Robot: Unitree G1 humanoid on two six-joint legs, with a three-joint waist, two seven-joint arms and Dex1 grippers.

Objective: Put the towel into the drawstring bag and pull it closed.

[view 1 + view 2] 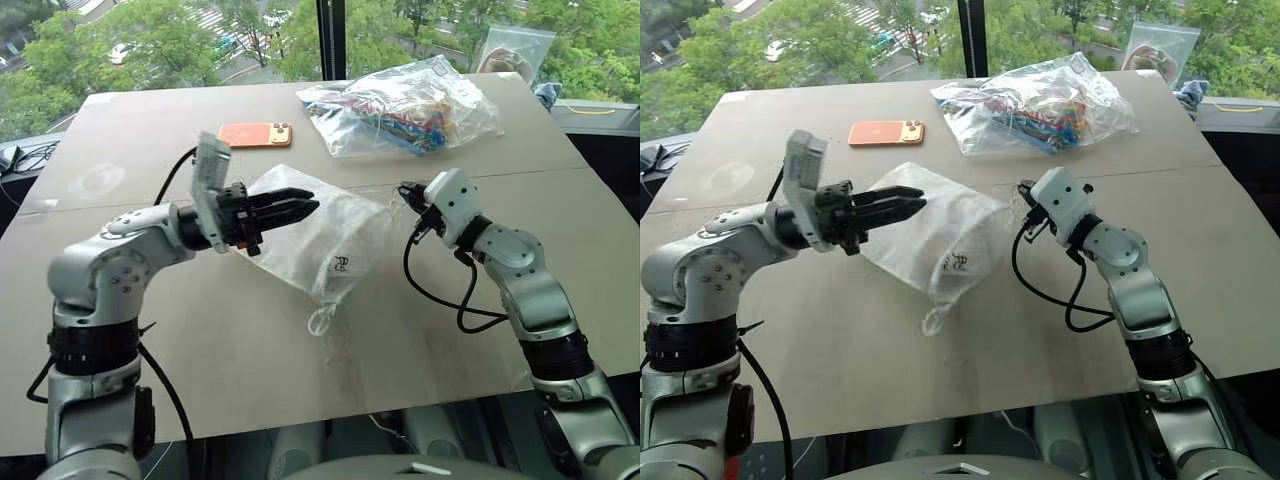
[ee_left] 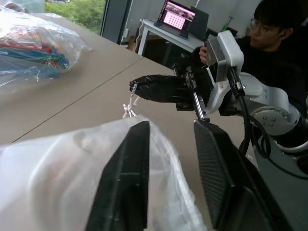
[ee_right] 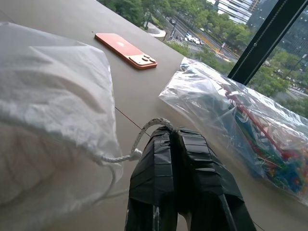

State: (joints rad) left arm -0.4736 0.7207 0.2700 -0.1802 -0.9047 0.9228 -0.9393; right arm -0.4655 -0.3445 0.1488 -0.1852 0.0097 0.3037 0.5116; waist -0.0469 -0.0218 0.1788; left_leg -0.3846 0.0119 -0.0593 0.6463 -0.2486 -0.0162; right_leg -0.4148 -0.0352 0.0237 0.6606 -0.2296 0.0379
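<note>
The white drawstring bag (image 1: 335,240) bulges on the table between my two grippers. A cream ribbed mass, the towel (image 3: 29,159), shows through its thin fabric. My right gripper (image 3: 173,132) is shut on the bag's white cord (image 3: 144,129), which curves slack from the bag's corner. My left gripper (image 2: 171,125) points level over the bag's top. Its fingers (image 2: 127,173) stand apart. A white loop (image 1: 322,320) hangs at the bag's near end.
An orange phone (image 1: 255,133) lies behind the bag. A clear plastic bag of colourful items (image 1: 400,105) sits at the back right, with another clear bag (image 1: 515,50) at the far edge. A person (image 2: 276,33) sits beyond the table, near a laptop (image 2: 180,14).
</note>
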